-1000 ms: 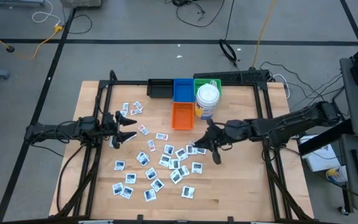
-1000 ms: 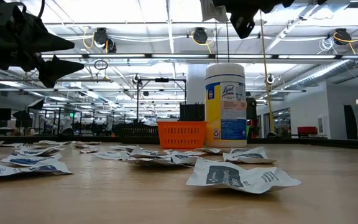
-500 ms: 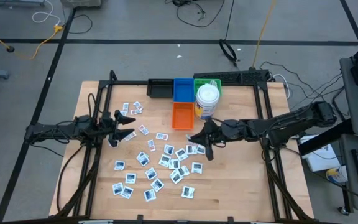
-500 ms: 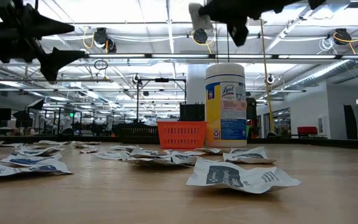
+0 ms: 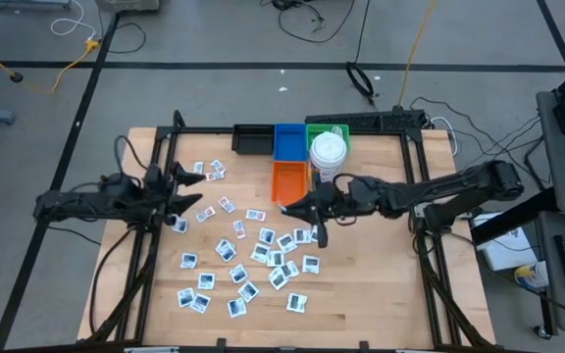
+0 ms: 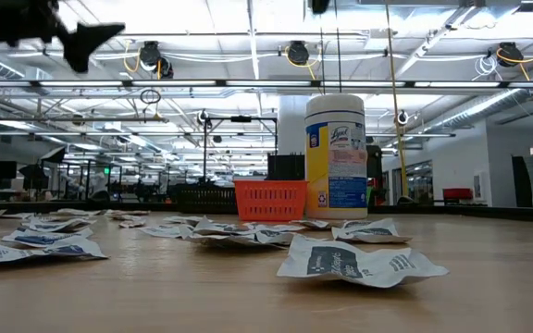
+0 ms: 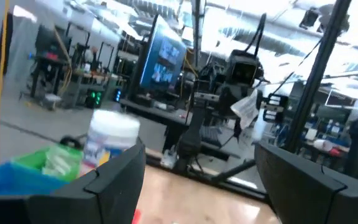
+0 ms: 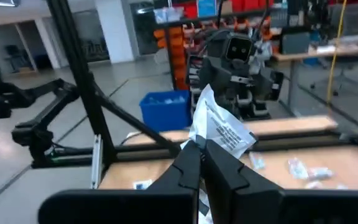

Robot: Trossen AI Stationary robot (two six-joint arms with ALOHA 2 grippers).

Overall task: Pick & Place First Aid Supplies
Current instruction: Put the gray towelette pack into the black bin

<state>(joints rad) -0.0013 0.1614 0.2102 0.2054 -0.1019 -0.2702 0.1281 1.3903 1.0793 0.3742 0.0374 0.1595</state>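
The first aid supplies, small white packets with dark print, lie scattered flat on the wooden table; in the low view they show as packets across the tabletop. My right gripper hovers high near the orange bin, shut on one white packet. My left gripper hangs open in the air over the table's left part, with nothing between its fingers. My right gripper pinches the white packet by its lower edge between its two fingertips. The fingers lie about level and point toward the table's left side. The packet stands up from the fingertips, a little crumpled, lifted well clear of the table.
Black, blue and green bins stand in a row at the far edge, the orange bin just in front. A white wipes canister stands right of the orange bin. A black frame borders the table.
My right gripper has risen and gone toward the table's left, to beside the orange bin, tipping up to level with the packet still pinched. My left gripper has risen and tipped upward, staying open.
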